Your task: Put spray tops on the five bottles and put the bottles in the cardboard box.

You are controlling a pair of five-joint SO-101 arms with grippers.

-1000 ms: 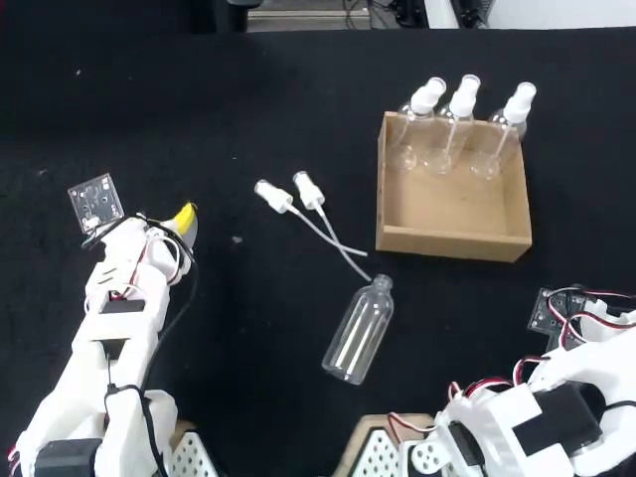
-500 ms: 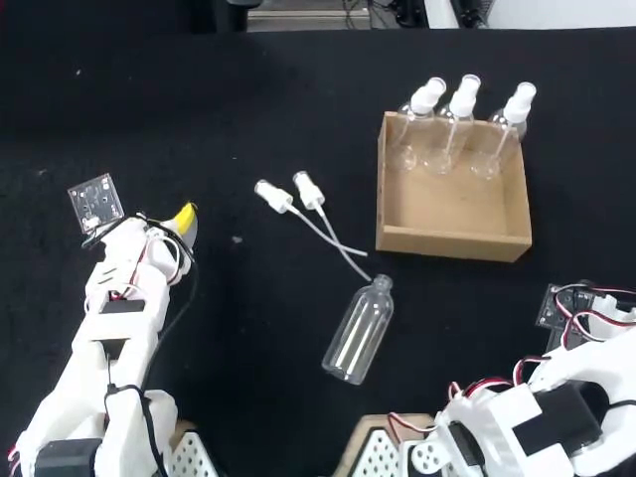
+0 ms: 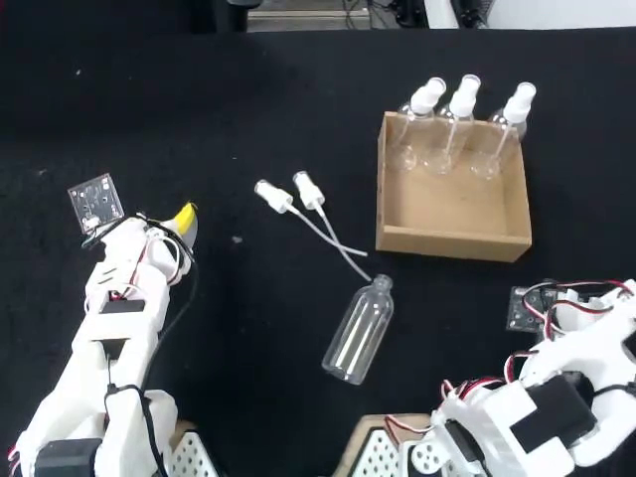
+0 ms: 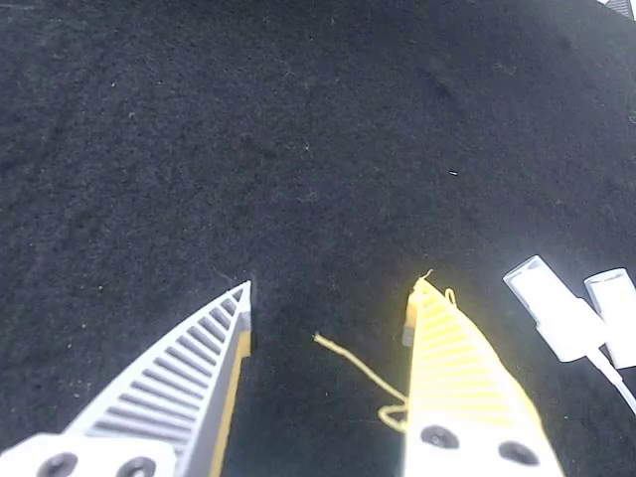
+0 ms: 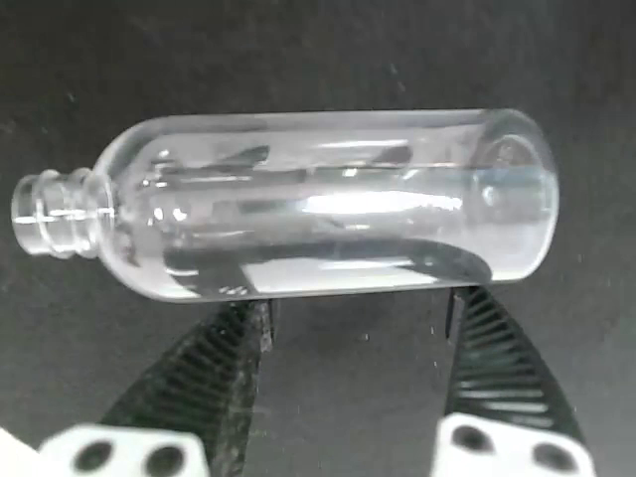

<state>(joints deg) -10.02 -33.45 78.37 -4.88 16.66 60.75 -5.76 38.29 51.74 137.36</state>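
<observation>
Bottle four awaits its pickup: the right gripper [image 5: 360, 306] hangs just short of the bare bottle [image 5: 328, 204], black jaws spread apart and empty. The bottle lies crosswise ahead of the fingertips. It rests on its side on the black table [image 3: 248, 99], out beyond the near right corner of the cardboard box [image 3: 452, 241]. Three capped bottles [image 3: 444, 139] lean on the box's far wall. Two loose spray tops [image 3: 273, 196] lie left of the box, tubes trailing toward another bare bottle's neck. Farther left of the box, the left gripper [image 4: 333, 288] hovers over the table, jaws likewise apart and holding nothing.

The step in hand appears to be grasping the bare bottle. As it lies, the bottle looks longer than the gap between the jaws, so the wrist likely needs to turn first. The jaws could then close across the round body at mid-length, squarely, since smooth plastic may roll or slip. The neck should be left clear for a spray top.
</observation>
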